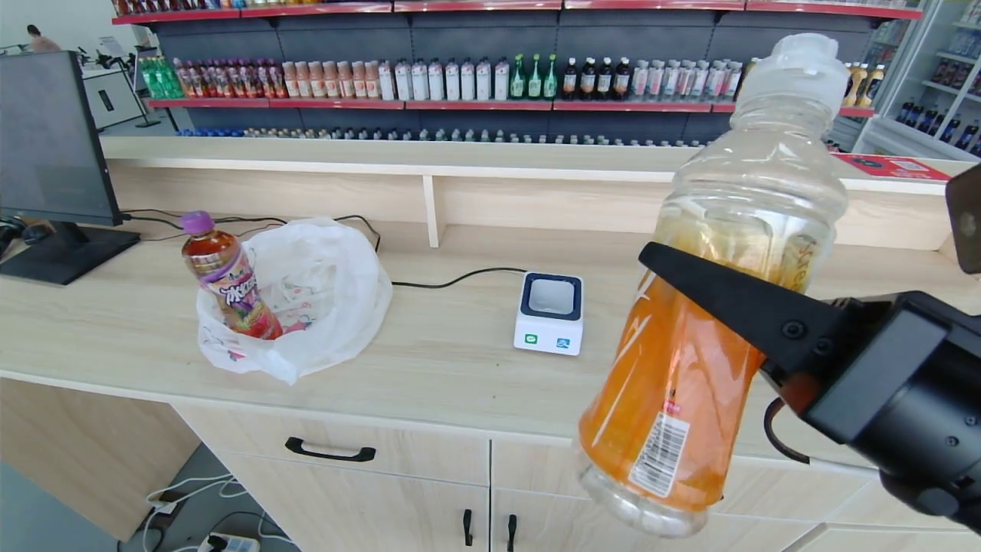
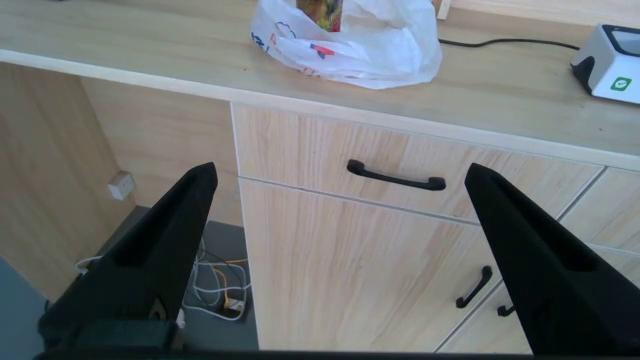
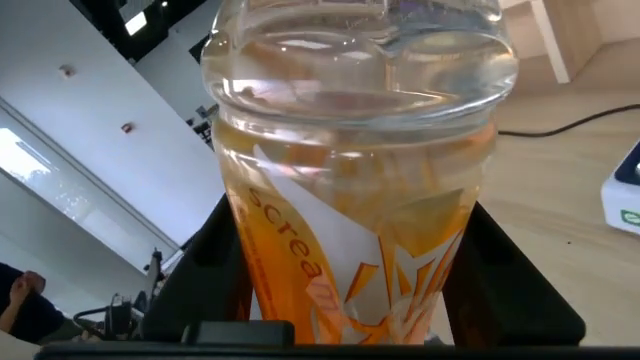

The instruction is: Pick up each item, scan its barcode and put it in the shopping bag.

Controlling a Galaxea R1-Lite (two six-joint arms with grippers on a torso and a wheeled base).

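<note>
My right gripper [image 1: 755,295] is shut on an orange drink bottle [image 1: 713,322], held high near the head camera and tilted, its white cap up and its barcode label low on the side. In the right wrist view the same bottle [image 3: 365,210] stands between the black fingers [image 3: 515,290]. The white barcode scanner [image 1: 549,312] sits on the counter to the left of the bottle. A white shopping bag [image 1: 306,295] lies further left with a purple-capped red drink bottle [image 1: 228,277] leaning in it. My left gripper [image 2: 340,265] hangs open below the counter edge, in front of the drawers.
A monitor [image 1: 50,161] stands at the counter's left end. A black cable [image 1: 452,280] runs from the scanner left toward the bag. A raised wooden ledge [image 1: 429,165] borders the counter behind. Drawer handle [image 2: 396,178] and cabinet doors are below. Shelves of bottles [image 1: 460,77] line the back wall.
</note>
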